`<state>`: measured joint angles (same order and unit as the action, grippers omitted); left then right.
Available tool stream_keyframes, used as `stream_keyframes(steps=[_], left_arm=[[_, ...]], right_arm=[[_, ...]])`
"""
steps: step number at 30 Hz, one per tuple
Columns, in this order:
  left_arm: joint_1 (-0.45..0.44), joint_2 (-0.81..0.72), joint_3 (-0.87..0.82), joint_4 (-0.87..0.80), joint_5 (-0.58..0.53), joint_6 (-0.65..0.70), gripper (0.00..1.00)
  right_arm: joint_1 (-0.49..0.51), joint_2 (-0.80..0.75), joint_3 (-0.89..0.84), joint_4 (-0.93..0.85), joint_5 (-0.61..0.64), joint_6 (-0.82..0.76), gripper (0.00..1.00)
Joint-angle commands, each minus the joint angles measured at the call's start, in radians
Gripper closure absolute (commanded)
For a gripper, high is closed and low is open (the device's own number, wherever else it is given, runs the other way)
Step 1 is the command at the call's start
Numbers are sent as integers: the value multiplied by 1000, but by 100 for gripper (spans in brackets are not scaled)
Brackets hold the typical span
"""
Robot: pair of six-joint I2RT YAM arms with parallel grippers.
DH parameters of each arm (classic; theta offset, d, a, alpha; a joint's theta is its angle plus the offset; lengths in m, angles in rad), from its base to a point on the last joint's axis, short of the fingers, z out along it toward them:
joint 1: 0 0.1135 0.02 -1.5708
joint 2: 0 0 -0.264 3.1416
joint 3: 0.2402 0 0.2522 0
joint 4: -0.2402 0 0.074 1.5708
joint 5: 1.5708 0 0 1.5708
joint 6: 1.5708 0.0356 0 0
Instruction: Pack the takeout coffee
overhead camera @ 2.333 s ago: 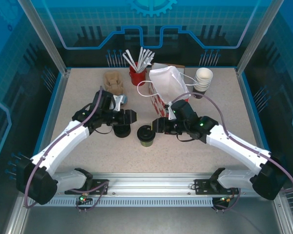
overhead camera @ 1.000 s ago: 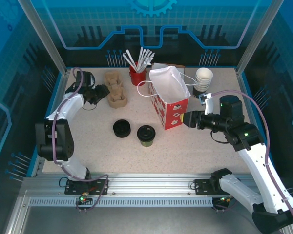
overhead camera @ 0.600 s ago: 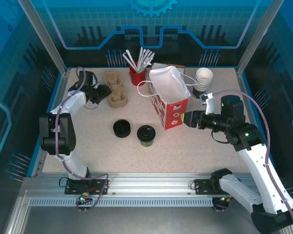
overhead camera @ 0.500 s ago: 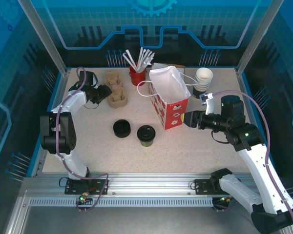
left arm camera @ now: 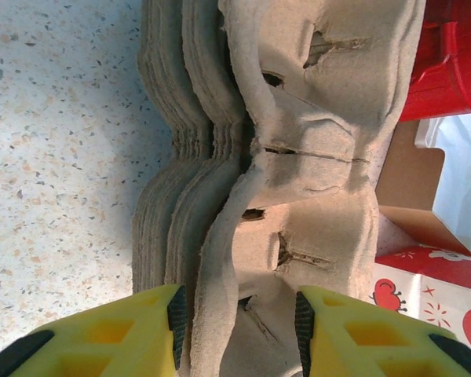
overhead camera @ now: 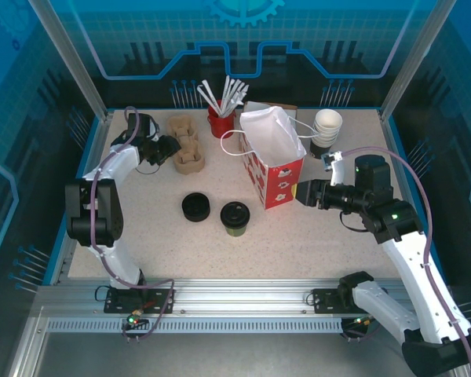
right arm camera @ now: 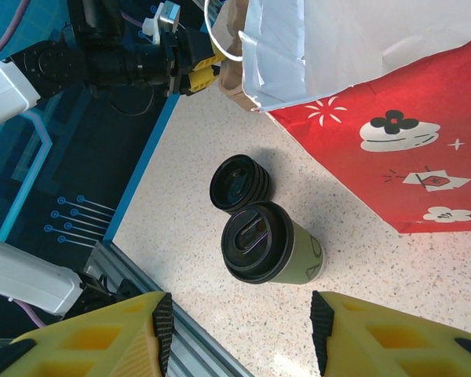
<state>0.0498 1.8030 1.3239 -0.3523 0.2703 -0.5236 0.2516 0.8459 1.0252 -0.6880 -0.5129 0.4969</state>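
Where the speckled table [overhead camera: 314, 251] lies bare near its middle, the takeout coffee [overhead camera: 235, 217] stands upright, olive-brown sides under a black lid, just right of a low stack of loose black lids [overhead camera: 195, 206] and near-left of the red-and-white paper bag [overhead camera: 273, 161]. The bag stands open, its white lining showing, and is apart from the cup. The right arm [overhead camera: 400, 236] reaches in from the right, its jaws part open just beside the bag's right face, holding nothing. In the right wrist view, the coffee [right arm camera: 271, 245] and the lid stack [right arm camera: 237, 183] appear beyond the two yellow fingers [right arm camera: 102, 330], well apart from them, with the bag's printed side [right arm camera: 408, 149] above. The left arm [overhead camera: 114, 169] stretches to the far left, its jaws at the stack of brown cardboard cup carriers [overhead camera: 186, 144]. In the left wrist view, its yellow fingers [left arm camera: 133, 330] sit either side of the top carrier's edge [left arm camera: 298, 157]; I cannot tell whether they pinch it. At the far edge stand a red cup of white stirrers [overhead camera: 221, 118] and a stack of lidless paper cups [overhead camera: 326, 128].
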Motion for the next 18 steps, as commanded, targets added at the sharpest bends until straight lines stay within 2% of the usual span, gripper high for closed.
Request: stream_keyframes(steps=[1,7,18], left_arm=[[8,15,26,20,39,14,57],[7,16,21,34,56,7,59],[7,13,10,61,73,-8,75]], right_arm=[[-21,-13,-14,0,-33,5,47],[-33,-16,-18,2,-44,6,48],[-44,-21,-25,7,-55,12,48]])
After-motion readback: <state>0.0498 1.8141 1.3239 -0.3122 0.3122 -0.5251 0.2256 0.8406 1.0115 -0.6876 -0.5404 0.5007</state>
